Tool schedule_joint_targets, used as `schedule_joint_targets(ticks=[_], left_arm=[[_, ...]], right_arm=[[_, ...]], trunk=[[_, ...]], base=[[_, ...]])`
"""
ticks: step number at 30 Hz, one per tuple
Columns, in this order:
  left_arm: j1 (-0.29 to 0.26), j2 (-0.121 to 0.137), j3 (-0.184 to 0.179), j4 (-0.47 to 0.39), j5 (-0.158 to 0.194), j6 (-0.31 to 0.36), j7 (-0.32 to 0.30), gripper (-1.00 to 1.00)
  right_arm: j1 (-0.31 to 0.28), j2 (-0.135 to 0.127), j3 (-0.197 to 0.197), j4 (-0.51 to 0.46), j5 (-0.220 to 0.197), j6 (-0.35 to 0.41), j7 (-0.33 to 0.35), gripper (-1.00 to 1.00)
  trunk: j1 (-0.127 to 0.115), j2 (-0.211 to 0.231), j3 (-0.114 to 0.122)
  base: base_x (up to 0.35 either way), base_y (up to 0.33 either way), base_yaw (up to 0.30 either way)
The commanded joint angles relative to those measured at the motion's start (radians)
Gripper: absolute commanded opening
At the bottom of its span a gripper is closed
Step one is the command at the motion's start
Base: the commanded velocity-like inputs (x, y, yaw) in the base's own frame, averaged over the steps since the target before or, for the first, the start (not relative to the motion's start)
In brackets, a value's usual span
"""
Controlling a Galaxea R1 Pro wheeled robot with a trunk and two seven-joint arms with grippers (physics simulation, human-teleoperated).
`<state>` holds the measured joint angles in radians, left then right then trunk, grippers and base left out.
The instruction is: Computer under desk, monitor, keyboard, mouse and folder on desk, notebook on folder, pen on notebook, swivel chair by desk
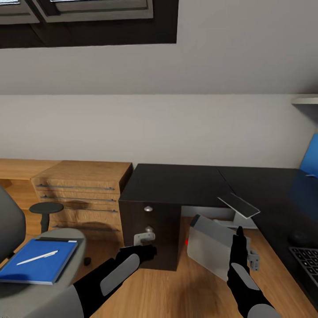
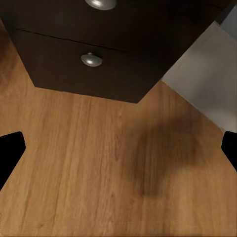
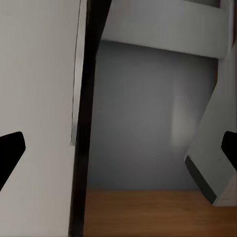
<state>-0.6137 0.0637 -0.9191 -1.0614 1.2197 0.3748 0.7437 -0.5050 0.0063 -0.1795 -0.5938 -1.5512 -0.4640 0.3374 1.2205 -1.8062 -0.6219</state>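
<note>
Under the desk (image 1: pixel 176 181): computer (image 1: pixel 212 247) tilted, unlabelled | left jaws open, empty | right jaws apparently open

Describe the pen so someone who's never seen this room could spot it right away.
Start at the grey swivel chair at the left edge of the head view, beside the light wooden drawer unit. A bright blue folder lies flat on its seat, and the pen rests diagonally on top. It is the one thin white stick there, pale against the blue.
</note>
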Motion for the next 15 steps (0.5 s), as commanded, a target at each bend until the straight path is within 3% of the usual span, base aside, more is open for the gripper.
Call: schedule_joint_targets(ticks=[1,15], left_arm=[[-0.001,0.001,-0.007,-0.002,0.005,0.001,0.006,1.00],[-0.001,0.001,-0.025,-0.001,0.007,0.001,0.006,1.00]], right_arm=[[-0.001,0.000,-0.003,0.000,-0.010,0.001,0.008,1.00],[-0.001,-0.013,-0.006,-0.023,-0.006,-0.001,0.009,1.00]], trunk=[[0.004,-0.008,-0.004],[0.004,-0.008,-0.004]], base=[[0.000,0.000,0.000],[0.000,0.000,0.000]])
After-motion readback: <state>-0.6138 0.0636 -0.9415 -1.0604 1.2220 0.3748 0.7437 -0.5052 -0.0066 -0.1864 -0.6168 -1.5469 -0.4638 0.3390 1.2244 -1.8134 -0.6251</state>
